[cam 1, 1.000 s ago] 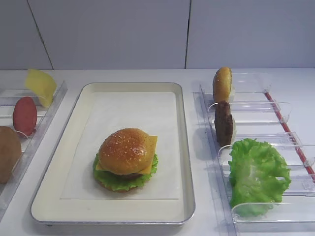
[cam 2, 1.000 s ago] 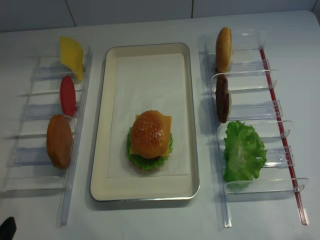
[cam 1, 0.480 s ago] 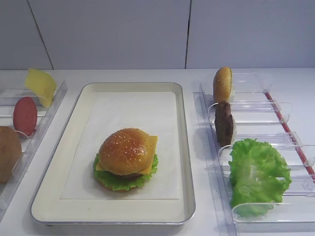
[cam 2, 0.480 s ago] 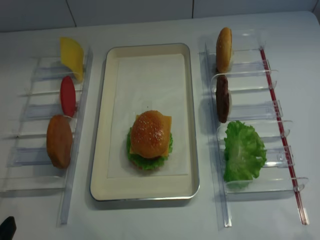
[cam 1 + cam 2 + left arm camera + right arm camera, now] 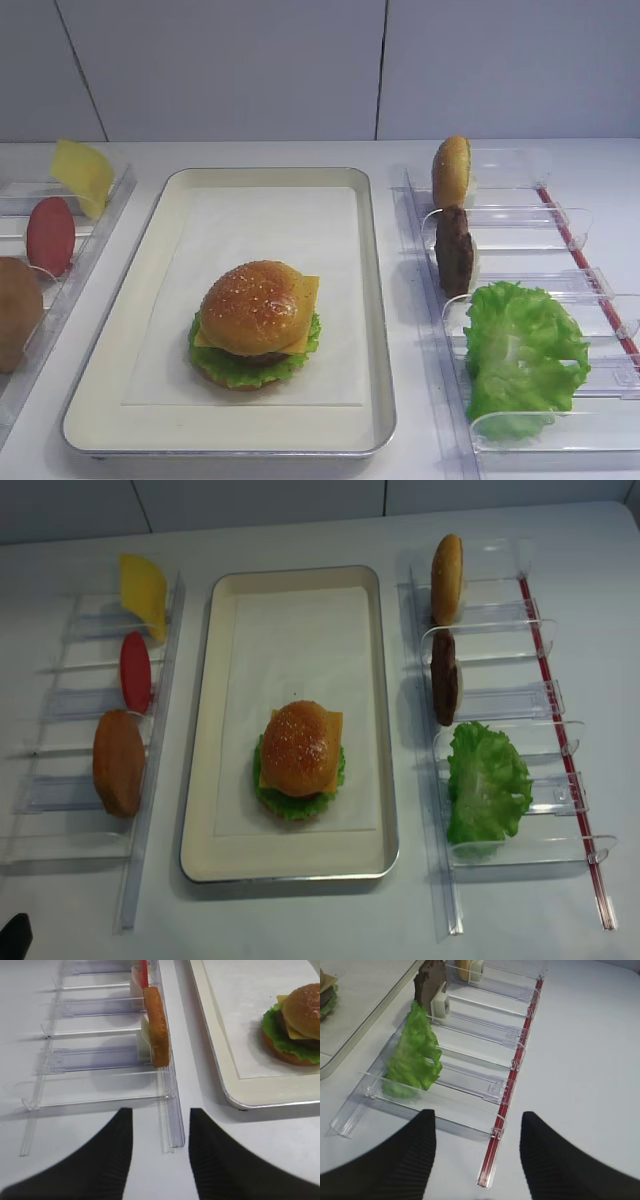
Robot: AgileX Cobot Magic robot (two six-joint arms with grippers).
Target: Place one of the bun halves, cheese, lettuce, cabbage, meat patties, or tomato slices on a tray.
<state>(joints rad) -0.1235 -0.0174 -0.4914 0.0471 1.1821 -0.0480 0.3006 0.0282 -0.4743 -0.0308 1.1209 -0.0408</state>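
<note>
On the cream tray (image 5: 375, 300) stands an assembled stack: a glossy sesame bun half (image 5: 255, 303) over cheese (image 5: 306, 296), a patty and lettuce (image 5: 245, 368). The left rack holds upright a cheese slice (image 5: 85, 175), a tomato slice (image 5: 50, 235) and a duller brown bun (image 5: 15, 312). In the right rack are a bun half (image 5: 452, 170), a meat patty (image 5: 455, 250) and a lettuce leaf (image 5: 525, 350). No cabbage shows. My right gripper (image 5: 477, 1127) hovers open and empty by the right rack's near end. My left gripper (image 5: 160, 1120) is open and empty over the left rack's near end.
Clear plastic slotted racks flank the tray, the left one (image 5: 140, 810) and the right one (image 5: 560, 780) with a red strip along its outer side. A white wall rises behind the table. Bare tabletop lies in front of the tray.
</note>
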